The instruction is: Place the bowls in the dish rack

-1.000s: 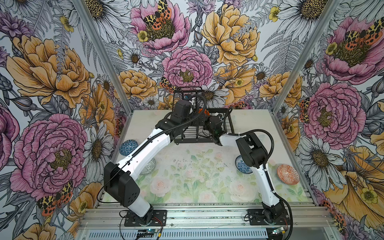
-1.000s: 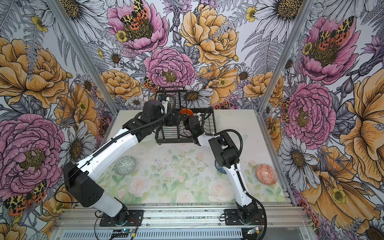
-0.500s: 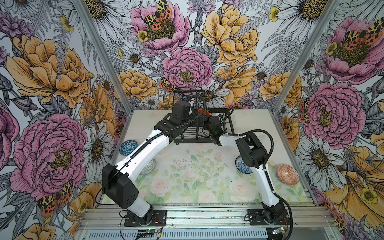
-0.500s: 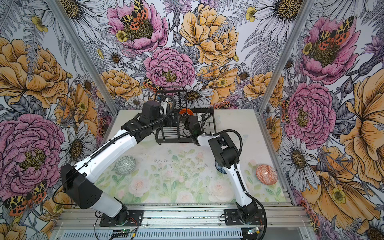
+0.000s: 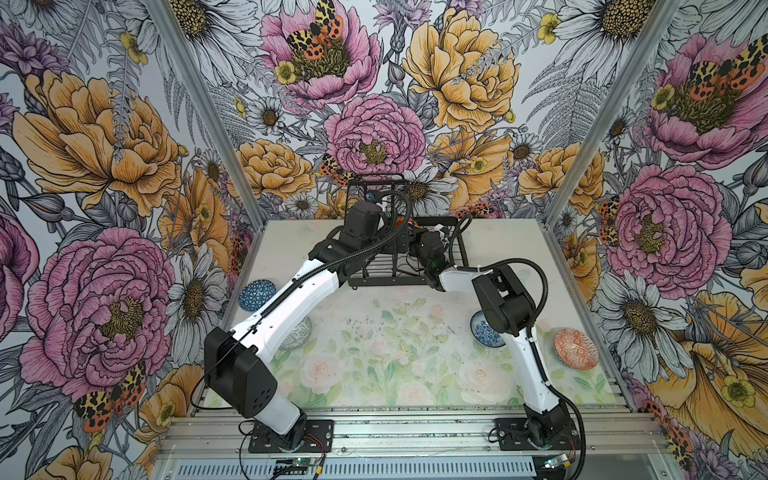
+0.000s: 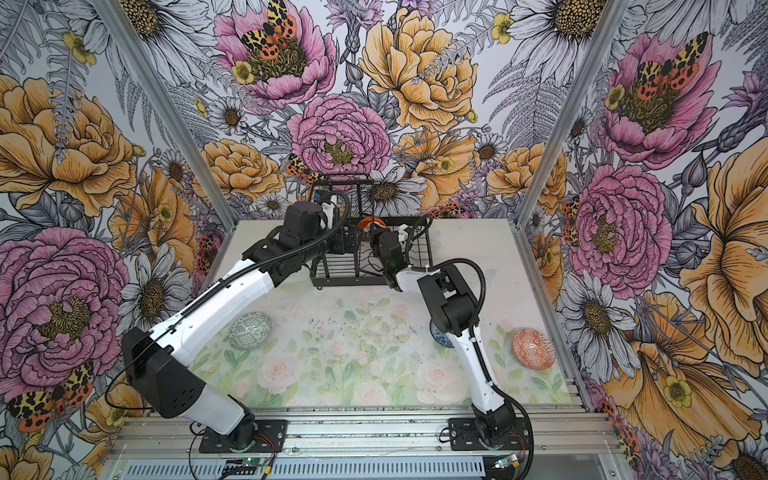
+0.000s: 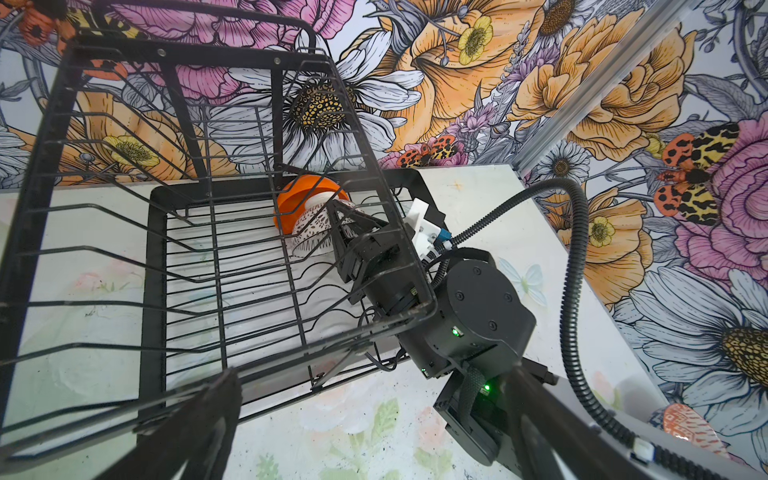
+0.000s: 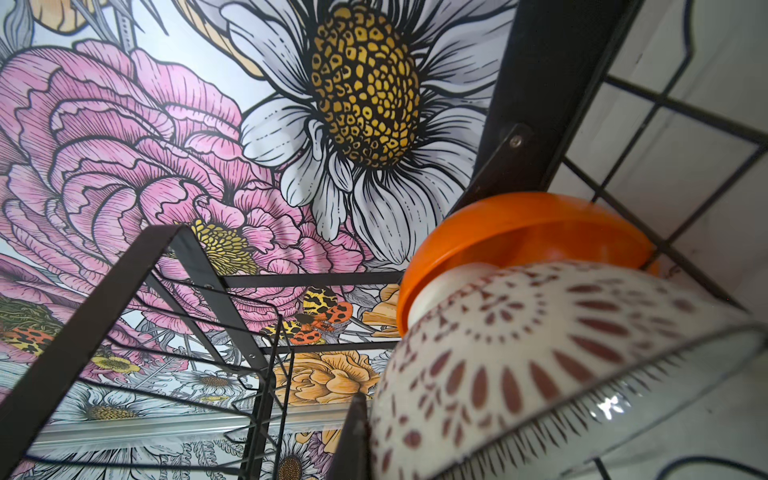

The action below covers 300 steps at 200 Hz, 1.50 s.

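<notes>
Right gripper (image 7: 338, 216) pinched together on the rim of a white bowl (image 7: 309, 239), deep inside the dish rack (image 7: 151, 291) at its far end. Bowl tipped on edge, foot pressed into the mouth of an orange bowl (image 7: 305, 195) already standing there. Left gripper (image 7: 374, 376) spread wide and empty, hanging at the rack's near side by the raised basket tier (image 7: 187, 62). Out on the table (image 5: 395, 332) in front of the rack, not yet loaded: blue bowl (image 5: 257, 293), grey-green bowl (image 6: 249, 330), blue-and-white bowl (image 5: 484, 331), red-orange bowl (image 5: 575, 349). Likely trouble on letting go: glossy, hard-looking curves on thin round wire, little grip, so a roll or slide down between the slots, or a knock that tips the orange bowl. Also a possible snag on the way out, with the wrist seemingly close to the tier's rim wire and a light open rack easily dragged. Both arms crowded at one rack, hence a chance of a bump. White bowl round and deep, shiny, dotted with reddish-brown teardrops and fine dark strokes near the lip. Orange bowl plain and smooth. Rack matte black, with a flat-strap frame and slim wavy wires.
</notes>
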Each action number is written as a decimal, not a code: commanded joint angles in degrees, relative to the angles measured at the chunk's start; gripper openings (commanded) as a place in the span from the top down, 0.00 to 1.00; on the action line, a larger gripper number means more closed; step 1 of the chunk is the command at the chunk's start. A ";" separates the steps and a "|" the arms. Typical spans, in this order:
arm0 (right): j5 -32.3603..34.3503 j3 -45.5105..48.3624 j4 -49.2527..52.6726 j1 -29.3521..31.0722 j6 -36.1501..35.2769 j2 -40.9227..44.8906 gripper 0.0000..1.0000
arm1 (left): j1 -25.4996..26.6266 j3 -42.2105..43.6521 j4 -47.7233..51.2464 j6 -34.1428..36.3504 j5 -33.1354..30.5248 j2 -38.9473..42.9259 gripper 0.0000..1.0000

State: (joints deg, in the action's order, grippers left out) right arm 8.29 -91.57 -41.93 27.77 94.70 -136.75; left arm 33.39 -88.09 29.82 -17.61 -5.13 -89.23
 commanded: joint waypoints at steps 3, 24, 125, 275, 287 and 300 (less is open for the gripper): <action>2.04 0.18 -5.26 -0.82 -2.62 0.33 1.00 | 0.72 -1.83 -0.09 -0.54 -0.96 -1.07 0.01; 1.70 0.42 -5.47 -1.48 -2.59 0.35 1.00 | 0.80 -2.23 -0.06 -0.54 -1.08 -1.45 0.01; -0.21 1.02 -3.61 -1.30 -0.92 0.17 1.00 | 1.16 -4.04 0.04 -0.64 -1.19 -3.55 0.01; 1.12 3.71 -2.23 1.47 -0.74 1.35 1.00 | 1.00 -1.70 0.04 0.02 -1.73 -0.91 0.01; 1.40 4.32 -2.31 1.61 -0.33 1.27 1.00 | 0.89 -1.08 -0.02 -0.05 -1.91 -0.47 0.01; 1.63 4.64 -2.35 1.71 0.29 1.15 1.00 | 0.80 -0.69 0.01 -0.25 -1.86 -0.20 0.01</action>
State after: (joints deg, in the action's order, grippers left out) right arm 7.94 -88.03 -43.42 29.71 94.54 -136.75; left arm 34.44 -90.15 30.24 -17.67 -5.52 -91.66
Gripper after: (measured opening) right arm 0.081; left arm 0.986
